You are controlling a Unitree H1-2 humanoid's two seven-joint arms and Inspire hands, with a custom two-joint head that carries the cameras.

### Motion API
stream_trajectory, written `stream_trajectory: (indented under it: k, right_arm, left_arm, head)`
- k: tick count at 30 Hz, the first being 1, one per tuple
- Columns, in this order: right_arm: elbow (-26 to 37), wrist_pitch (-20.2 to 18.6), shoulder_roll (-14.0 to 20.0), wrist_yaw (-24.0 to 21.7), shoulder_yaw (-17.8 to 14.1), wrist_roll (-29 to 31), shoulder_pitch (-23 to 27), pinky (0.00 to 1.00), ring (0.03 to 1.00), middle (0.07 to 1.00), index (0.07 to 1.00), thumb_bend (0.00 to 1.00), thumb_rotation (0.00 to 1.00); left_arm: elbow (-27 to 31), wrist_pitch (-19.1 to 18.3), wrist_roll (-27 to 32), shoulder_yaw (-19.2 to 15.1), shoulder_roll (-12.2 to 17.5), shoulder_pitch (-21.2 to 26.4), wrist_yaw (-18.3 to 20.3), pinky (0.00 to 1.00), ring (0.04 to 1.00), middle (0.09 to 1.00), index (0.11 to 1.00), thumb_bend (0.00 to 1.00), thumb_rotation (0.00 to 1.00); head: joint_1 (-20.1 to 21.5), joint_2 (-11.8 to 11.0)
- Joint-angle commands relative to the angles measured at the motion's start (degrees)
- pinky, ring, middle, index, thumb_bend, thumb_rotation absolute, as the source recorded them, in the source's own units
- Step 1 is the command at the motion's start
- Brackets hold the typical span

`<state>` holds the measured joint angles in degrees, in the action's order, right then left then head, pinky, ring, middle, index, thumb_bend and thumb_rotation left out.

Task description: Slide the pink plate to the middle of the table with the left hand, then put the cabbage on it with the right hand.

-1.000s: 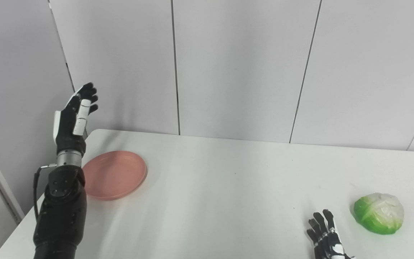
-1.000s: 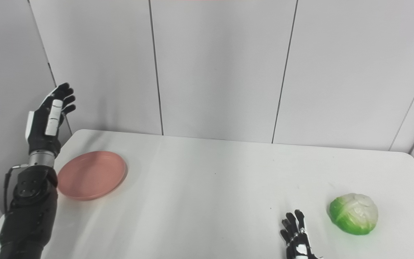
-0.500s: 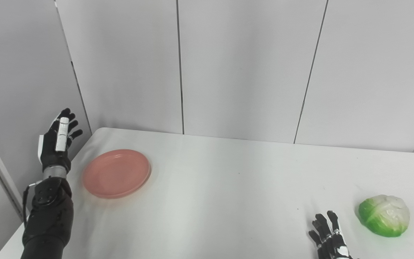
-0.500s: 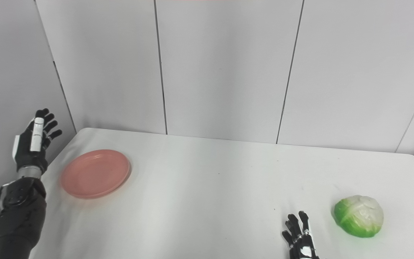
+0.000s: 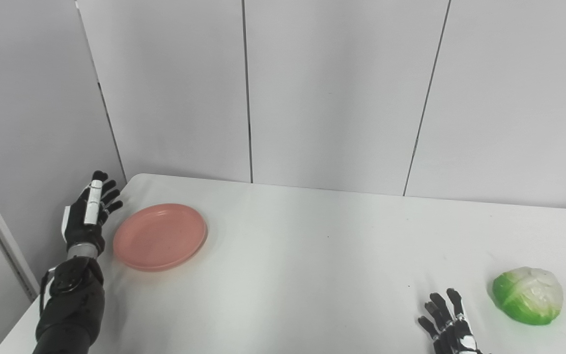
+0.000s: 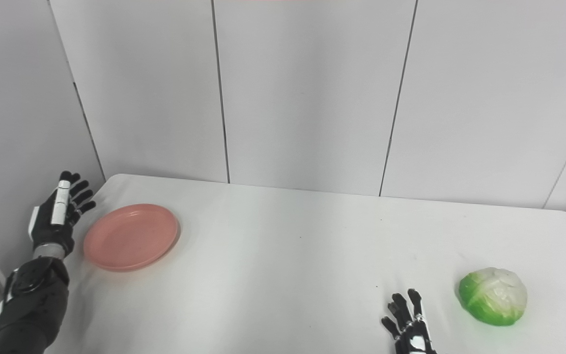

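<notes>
The pink plate point(image 5: 159, 236) lies flat near the table's far left corner. My left hand point(image 5: 89, 213) is open with fingers spread, just left of the plate's rim and a small gap away from it, holding nothing. The green and white cabbage point(image 5: 527, 295) sits at the front right of the table. My right hand point(image 5: 447, 327) is open with fingers spread, low at the bottom edge, left of the cabbage and apart from it; only its fingers show.
The white table point(image 5: 312, 260) runs from inside the left edge to the right edge of the view. Grey wall panels point(image 5: 332, 88) stand right behind its far edge. The table's left edge point(image 5: 42, 300) lies beside my left forearm.
My left hand has come down from high above the table's corner to plate height beside the plate's left rim. The camera shifted slightly. The plate, cabbage and right hand kept their places.
</notes>
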<state>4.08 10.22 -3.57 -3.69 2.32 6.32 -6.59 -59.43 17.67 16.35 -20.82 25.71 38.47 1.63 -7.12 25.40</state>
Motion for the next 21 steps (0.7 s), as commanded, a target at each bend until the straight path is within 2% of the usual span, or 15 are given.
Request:
stream_trajectory:
  k: [1,6,12,15,21]
  right_arm:
    - [-0.7,-2.9,0.0,-0.2,0.6,0.1,-3.6,0.89,0.923,0.923,0.974,0.74,1.00]
    - [0.0,-3.5,-0.2,-0.1,0.6,0.4,-3.9,0.88,0.915,0.917,0.970,0.73,1.00]
    - [0.6,-3.9,0.0,-0.1,0.6,0.8,-4.1,0.88,0.913,0.915,0.969,0.73,1.00]
    - [0.7,-4.0,0.2,-0.3,0.6,0.9,-4.2,0.88,0.912,0.915,0.971,0.72,1.00]
    - [0.8,-4.3,0.3,-0.1,0.6,1.1,-4.2,0.87,0.910,0.911,0.967,0.73,1.00]
  left_arm:
    - [0.4,2.2,-0.6,0.6,1.4,2.2,0.5,0.73,0.790,0.806,0.788,0.84,0.80]
    - [-1.3,2.6,0.1,0.9,1.1,2.2,1.4,0.74,0.799,0.813,0.783,0.82,0.80]
    - [-2.0,1.7,0.4,0.5,1.0,1.5,1.2,0.75,0.797,0.807,0.784,0.87,0.79]
    - [-2.7,2.1,0.0,0.9,1.2,1.2,1.4,0.75,0.799,0.805,0.790,0.85,0.81]
    - [0.2,0.8,1.0,1.1,-0.4,-0.2,3.2,0.71,0.772,0.783,0.774,0.86,0.79]
  head:
    - [0.1,0.2]
    - [0.4,0.6]
    - [0.3,1.1]
    - [0.3,1.2]
    - [0.3,1.4]
